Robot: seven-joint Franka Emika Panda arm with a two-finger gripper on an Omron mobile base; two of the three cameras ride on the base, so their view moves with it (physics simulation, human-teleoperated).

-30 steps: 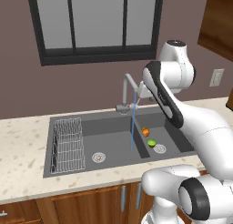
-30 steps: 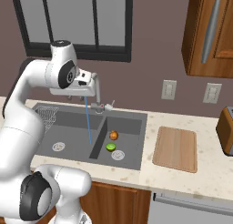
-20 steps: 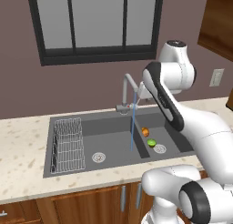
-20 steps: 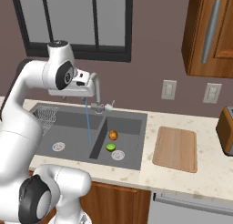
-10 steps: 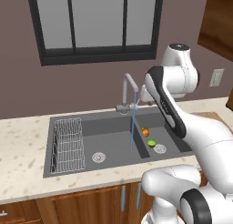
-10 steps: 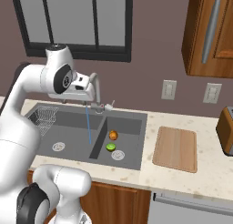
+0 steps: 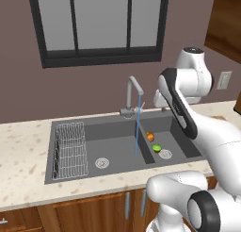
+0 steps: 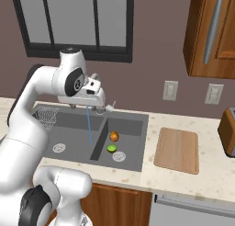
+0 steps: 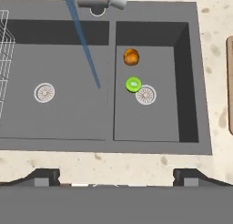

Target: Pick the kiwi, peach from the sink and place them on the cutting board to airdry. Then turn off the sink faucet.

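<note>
High above the sink (image 9: 200, 127), the gripper (image 9: 116, 175) is wide open and holds nothing. Down in the right basin, the kiwi (image 9: 133, 84) sits beside the drain, with the peach (image 9: 131, 57) near it.

My two base views look forward and down from behind, left and right; my hand view looks straight down; all share the sink (image 7: 108, 144) (image 8: 128, 128) (image 9: 195, 82).

A: Background? Dark-framed window (image 7: 99, 28) above the speckled beige countertop (image 7: 23, 160).

B: Wooden upper cabinet (image 8: 212, 34) at right, two wall outlets (image 8: 170, 90) beneath it, brown toaster (image 8: 227, 132) at the counter's far edge.
</note>
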